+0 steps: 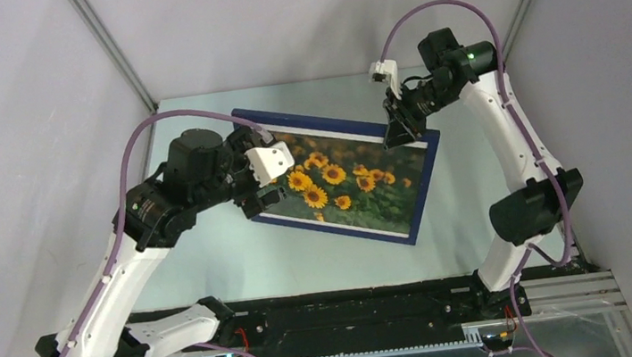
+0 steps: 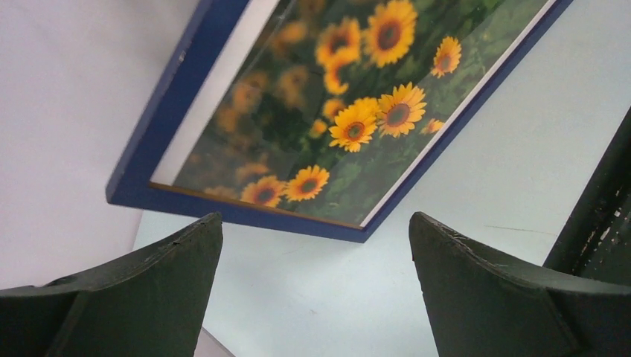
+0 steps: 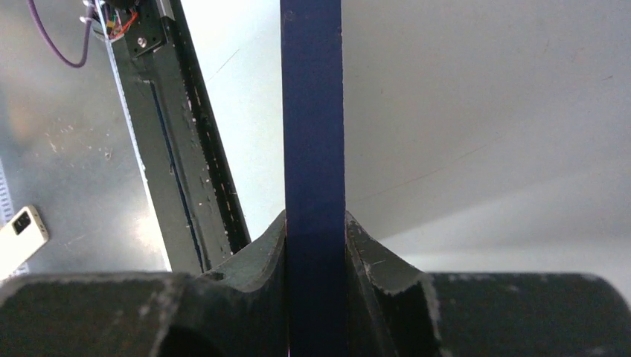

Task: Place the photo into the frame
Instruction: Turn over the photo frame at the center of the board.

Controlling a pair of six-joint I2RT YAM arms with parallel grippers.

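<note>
The frame (image 1: pixel 338 231), dark blue rails facing up, is held up slanted above the middle of the table. The photo (image 1: pixel 340 185) of yellow sunflowers on dark green fills it behind the pane. My right gripper (image 1: pixel 403 133) is shut on the frame's far rail, near the right corner. In the right wrist view the blue rail (image 3: pixel 312 111) runs straight out from between the right gripper (image 3: pixel 314 223) fingers. My left gripper (image 1: pixel 253 196) hovers over the frame's left end, open. In the left wrist view the left gripper (image 2: pixel 316 230) holds nothing; the frame (image 2: pixel 160 123) and photo (image 2: pixel 372 111) lie just beyond the fingertips.
Grey walls close in the table on the left, back and right, with metal posts (image 1: pixel 113 49) in the back corners. The black base rail (image 1: pixel 355 313) of the arms runs along the near edge. A small white device (image 3: pixel 18 238) lies beside that rail.
</note>
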